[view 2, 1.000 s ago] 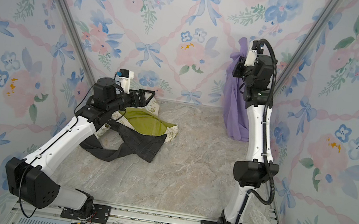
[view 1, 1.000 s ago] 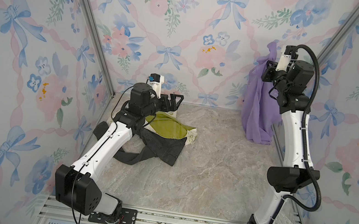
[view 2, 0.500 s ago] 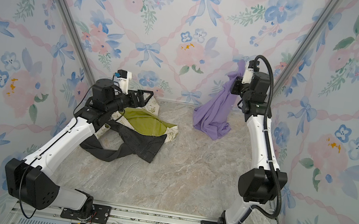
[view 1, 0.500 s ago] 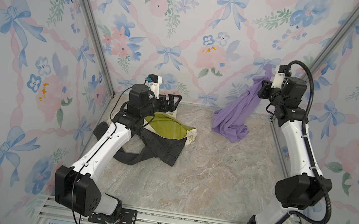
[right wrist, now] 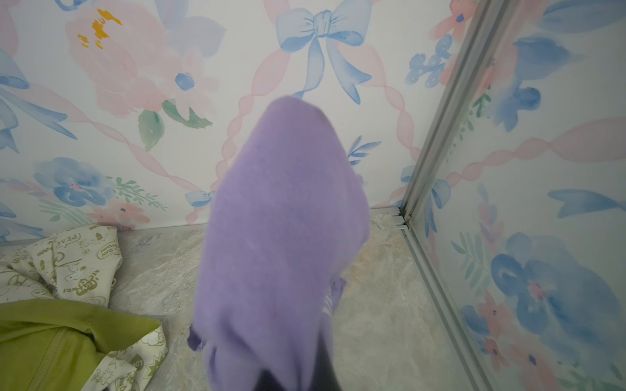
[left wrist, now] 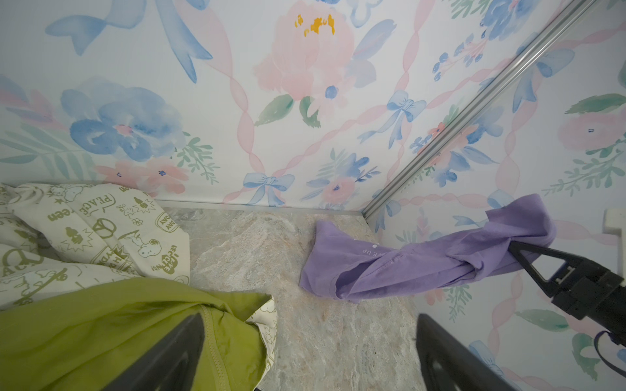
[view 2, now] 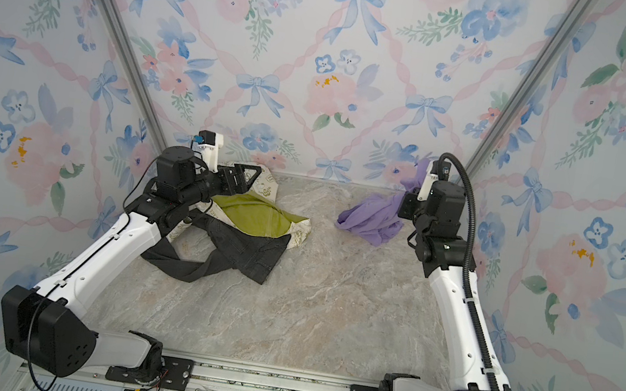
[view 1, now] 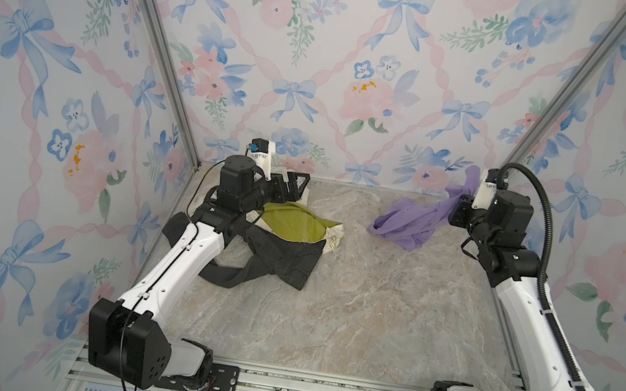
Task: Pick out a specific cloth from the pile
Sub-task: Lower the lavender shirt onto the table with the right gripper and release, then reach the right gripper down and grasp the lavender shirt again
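Lavender cloth [right wrist: 284, 237] fills much of the view, close up & blurred, draped in front of the marble surface [right wrist: 379, 321]. Cream printed fabric [right wrist: 74, 257] w/ olive-green lining [right wrist: 50, 342] lies crumpled on that surface, against the floral wall [right wrist: 135, 101].

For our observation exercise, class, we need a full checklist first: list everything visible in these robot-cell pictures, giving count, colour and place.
lavender T-shirt: one, light purple, back right of the table, one end lifted, the rest on the surface.
cream printed fabric: one, cream with green print and olive-green lining, back left.
dark grey garment: one, dark grey, just in front of the cream fabric, touching it.
table: one, beige marble pattern.
walls: three, pale with floral and bow print, around the table.
left gripper: one, black, open, above the cream fabric, holding nothing.
right gripper: one, black, shut on the T-shirt's lifted end.
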### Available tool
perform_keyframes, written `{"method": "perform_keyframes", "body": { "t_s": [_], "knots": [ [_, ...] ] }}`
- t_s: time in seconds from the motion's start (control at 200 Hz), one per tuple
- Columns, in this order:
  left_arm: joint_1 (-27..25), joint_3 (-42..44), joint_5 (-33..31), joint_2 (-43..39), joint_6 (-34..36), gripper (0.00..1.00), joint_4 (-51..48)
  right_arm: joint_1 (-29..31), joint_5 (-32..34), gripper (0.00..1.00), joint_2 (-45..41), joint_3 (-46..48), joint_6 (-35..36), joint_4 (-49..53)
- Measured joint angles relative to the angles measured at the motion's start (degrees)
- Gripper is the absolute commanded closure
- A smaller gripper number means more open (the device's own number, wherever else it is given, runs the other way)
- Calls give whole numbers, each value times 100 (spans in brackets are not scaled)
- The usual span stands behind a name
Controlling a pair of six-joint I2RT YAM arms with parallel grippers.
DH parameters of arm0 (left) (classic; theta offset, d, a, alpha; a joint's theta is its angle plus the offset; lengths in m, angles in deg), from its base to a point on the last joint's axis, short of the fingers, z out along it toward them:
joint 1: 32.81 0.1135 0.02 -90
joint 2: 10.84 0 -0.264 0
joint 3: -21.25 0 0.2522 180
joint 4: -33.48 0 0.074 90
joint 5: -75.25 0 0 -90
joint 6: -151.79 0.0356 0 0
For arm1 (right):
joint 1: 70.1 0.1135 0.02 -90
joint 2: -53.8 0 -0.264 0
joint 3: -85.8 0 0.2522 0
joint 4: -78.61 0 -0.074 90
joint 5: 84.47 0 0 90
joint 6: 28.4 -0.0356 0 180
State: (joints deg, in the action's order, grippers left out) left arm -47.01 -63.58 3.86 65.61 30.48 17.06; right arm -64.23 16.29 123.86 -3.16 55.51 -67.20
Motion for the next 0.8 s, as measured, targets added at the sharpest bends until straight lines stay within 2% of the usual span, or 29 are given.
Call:
{"method": "perform_keyframes", "body": {
  "t_s": [0.255,0.34,0.43,0.495,0.565,0.635,0.8],
  "knots": [
    [4,4,-111,0,-48,2,57,166,874,99,-713,640,-365,1412],
    [4,44,-131,0,-90,2,90,214,988,82,-883,809,-514,1932],
    [4,85,-160,0,-151,2,92,306,1058,50,-1021,898,-643,2474],
    [4,120,-203,0,-190,2,92,356,1108,35,-1165,918,-732,2752],
    [4,151,-254,0,-219,2,90,363,1231,27,-1370,922,-852,2916],
    [4,157,-295,0,-238,2,90,363,1364,22,-1576,920,-872,2935],
    [4,157,-365,-2,-302,2,103,363,1530,16,-1650,743,-697,2758]
  ]
}}
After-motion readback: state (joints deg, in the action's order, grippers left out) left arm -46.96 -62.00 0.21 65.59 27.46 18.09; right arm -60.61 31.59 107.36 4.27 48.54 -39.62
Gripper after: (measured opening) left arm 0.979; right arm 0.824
